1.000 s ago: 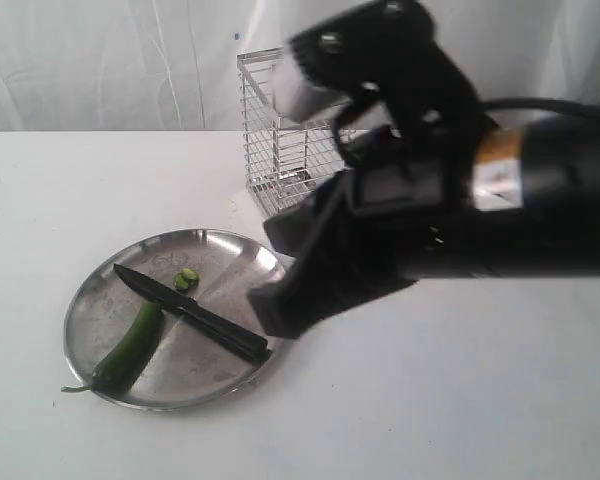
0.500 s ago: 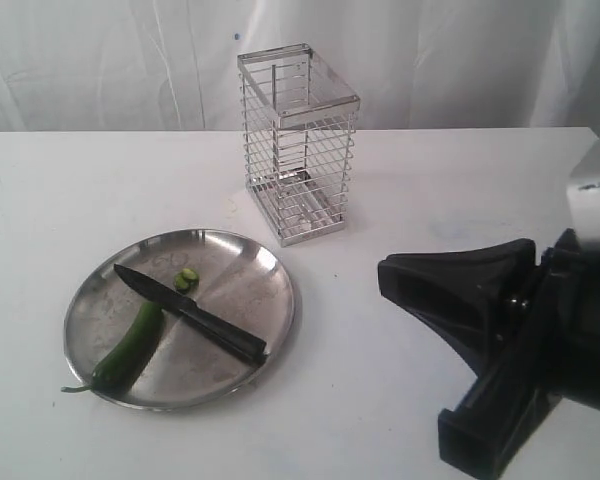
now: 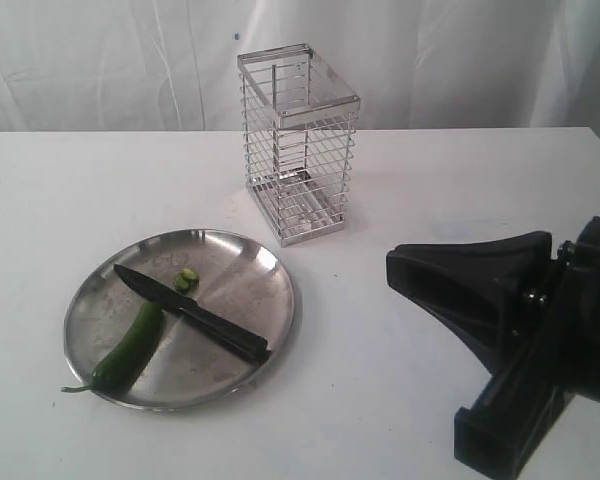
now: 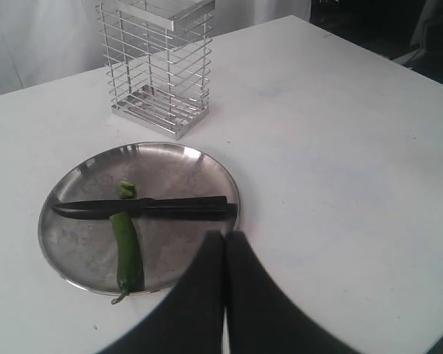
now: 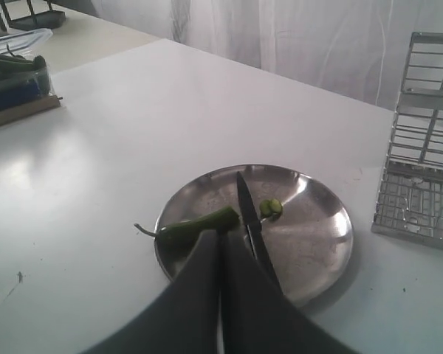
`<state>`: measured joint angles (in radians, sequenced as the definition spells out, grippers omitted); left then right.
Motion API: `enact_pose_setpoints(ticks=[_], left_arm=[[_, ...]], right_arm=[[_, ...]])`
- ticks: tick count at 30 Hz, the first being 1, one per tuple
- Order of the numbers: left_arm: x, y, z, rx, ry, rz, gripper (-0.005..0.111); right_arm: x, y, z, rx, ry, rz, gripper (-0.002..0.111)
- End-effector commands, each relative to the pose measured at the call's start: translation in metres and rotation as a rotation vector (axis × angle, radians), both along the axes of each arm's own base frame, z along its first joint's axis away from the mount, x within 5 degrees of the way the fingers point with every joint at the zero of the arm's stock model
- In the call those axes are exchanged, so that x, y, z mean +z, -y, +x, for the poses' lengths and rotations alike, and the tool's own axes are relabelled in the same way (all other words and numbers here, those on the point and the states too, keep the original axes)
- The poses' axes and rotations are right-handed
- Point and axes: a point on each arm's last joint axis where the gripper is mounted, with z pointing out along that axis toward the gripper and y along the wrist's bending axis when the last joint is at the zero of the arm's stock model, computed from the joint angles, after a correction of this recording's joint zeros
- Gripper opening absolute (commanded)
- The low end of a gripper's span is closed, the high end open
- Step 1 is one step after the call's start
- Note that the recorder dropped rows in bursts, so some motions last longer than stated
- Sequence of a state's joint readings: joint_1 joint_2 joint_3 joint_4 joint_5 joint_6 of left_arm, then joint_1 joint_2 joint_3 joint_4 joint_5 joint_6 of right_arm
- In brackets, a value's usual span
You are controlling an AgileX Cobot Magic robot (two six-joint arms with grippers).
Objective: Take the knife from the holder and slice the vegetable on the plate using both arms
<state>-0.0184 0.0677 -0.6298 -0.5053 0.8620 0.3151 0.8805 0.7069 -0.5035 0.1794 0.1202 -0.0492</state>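
Observation:
The black knife (image 3: 195,315) lies flat across the steel plate (image 3: 272,272), tip toward the back left. Beside it lies the green chili, the vegetable (image 3: 130,345), with small cut pieces (image 3: 186,279) just past the blade. The wire holder (image 3: 298,150) stands empty behind the plate. My right arm (image 3: 520,340) hangs low at the right, away from the plate. Its gripper (image 5: 220,234) is shut and empty, pointing toward the chili (image 5: 196,225) and knife (image 5: 249,214). My left gripper (image 4: 225,236) is shut and empty, its tip seen near the plate rim (image 4: 232,193) by the knife handle (image 4: 199,209).
A white curtain hangs behind the white table. In the right wrist view a clear box of green vegetables (image 5: 11,70) sits on a neighbouring surface. The holder (image 5: 424,169) stands close to the plate's far side.
The right arm has swung from over the plate and holder down to the lower right, then settled. Knife, chili and plate have not moved.

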Motion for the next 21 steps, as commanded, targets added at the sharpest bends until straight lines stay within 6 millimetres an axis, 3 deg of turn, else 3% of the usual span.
enact_pose_setpoints(ticks=[1,6,12,18,21], left_arm=[[-0.001,0.001,-0.002,-0.015,-0.002,-0.014,0.000],[-0.002,0.000,-0.001,-0.007,-0.002,-0.003,0.000],[-0.002,0.000,-0.001,-0.008,-0.002,-0.005,0.000],[-0.002,0.000,-0.001,-0.008,-0.002,-0.005,0.000],[-0.002,0.000,-0.001,-0.008,-0.002,-0.005,0.000]], right_arm=[[0.003,0.009,-0.002,0.008,0.171,-0.092,0.000],[-0.017,0.043,-0.010,-0.143,0.192,-0.068,0.000],[-0.067,0.079,-0.030,-0.331,0.223,-0.041,0.000],[-0.102,0.090,-0.041,-0.418,0.222,0.021,0.000],[-0.105,0.092,-0.044,-0.433,0.211,0.062,0.000]])
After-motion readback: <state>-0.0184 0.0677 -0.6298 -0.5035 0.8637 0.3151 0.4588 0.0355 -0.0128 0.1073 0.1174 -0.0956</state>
